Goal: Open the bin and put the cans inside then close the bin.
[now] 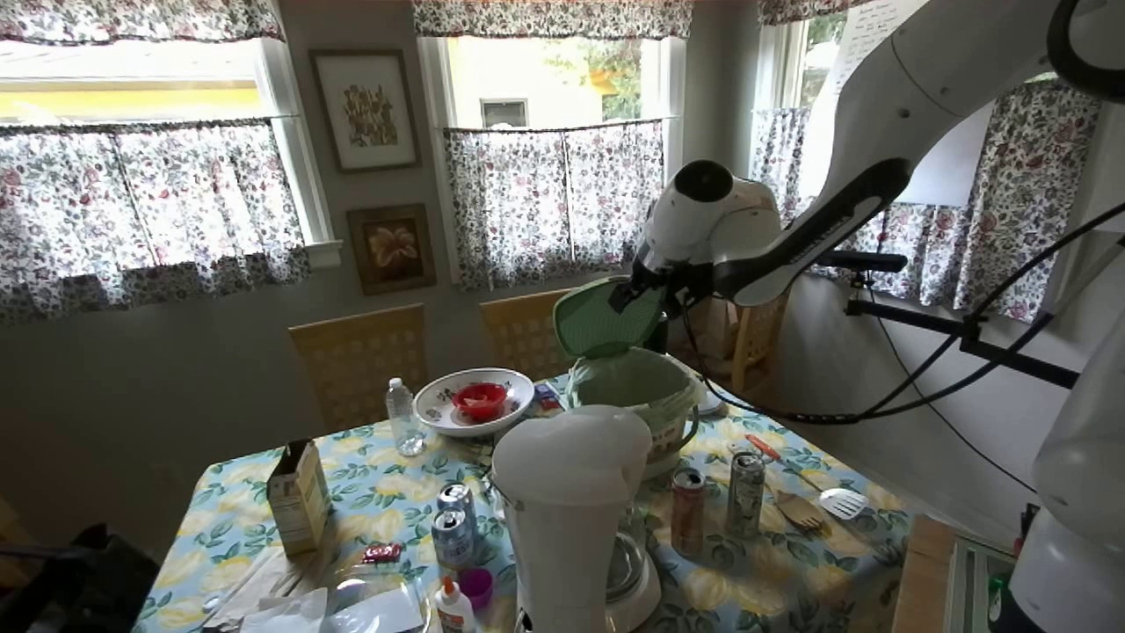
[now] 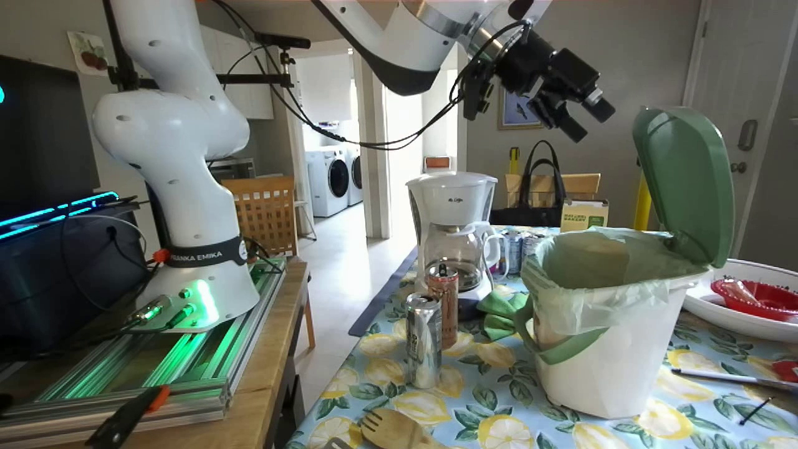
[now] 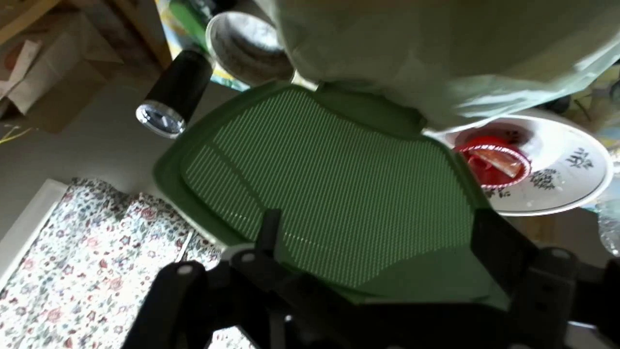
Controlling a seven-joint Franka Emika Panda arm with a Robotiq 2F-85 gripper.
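Jaws gaped empty beside the raised lid [image 2: 686,181]!
Two upright cans [image 2: 424,343] stood well below, between robot base [image 2: 199,287] and bin [image 2: 611,355].

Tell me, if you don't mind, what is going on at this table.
The robot arm seems to be tidying up. The bin stands open, its lid raised, and the open, empty pincer hangs near that lid. A silvery can and a reddish can, upright near the bin, have yet to go in, as have two bluish cans across the coffee maker.
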